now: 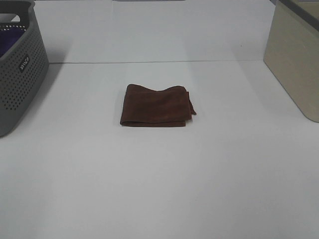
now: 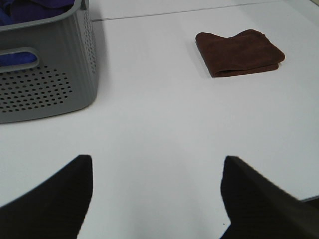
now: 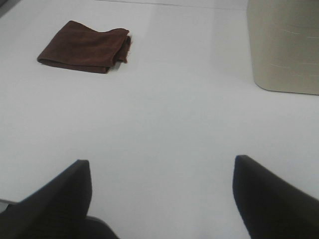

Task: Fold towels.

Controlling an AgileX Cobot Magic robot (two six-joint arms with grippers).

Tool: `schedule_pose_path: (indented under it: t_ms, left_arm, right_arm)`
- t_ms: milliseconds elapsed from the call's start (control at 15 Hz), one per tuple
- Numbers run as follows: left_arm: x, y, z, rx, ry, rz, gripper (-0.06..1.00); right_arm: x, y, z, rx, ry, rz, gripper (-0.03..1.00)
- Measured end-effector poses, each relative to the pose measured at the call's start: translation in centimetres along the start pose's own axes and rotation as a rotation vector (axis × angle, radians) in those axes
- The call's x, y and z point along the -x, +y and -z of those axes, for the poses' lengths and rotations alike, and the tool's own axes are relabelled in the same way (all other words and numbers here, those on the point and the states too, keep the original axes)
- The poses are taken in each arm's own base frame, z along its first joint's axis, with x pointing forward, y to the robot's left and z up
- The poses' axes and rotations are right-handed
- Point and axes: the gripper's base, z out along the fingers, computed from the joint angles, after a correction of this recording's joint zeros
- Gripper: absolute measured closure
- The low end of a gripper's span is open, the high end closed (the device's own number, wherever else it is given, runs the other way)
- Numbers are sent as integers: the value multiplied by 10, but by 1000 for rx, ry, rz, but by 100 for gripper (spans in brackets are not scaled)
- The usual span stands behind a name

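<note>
Exterior high: folded towel (image 1: pixel 157 105) between grey basket (image 1: pixel 20 64) and beige bin (image 1: pixel 294 59); both tools released.

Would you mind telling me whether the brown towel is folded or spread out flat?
Folded. The towel lies as a compact rectangle on the table, with stacked layers showing along its near edge and a doubled corner at one side.
</note>
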Motion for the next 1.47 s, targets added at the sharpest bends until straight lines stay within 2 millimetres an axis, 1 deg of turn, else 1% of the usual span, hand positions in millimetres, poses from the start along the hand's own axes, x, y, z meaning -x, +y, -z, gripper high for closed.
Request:
schedule_pose_path:
  t_ms: [200,1467]
  left_arm:
    - [0,0,0,0,-1,0,25]
    - [0,0,0,0,-1,0,25]
  right_arm:
    - [0,0,0,-35,1,-22,22]
    - [0,1,0,-42,1,-28,22]
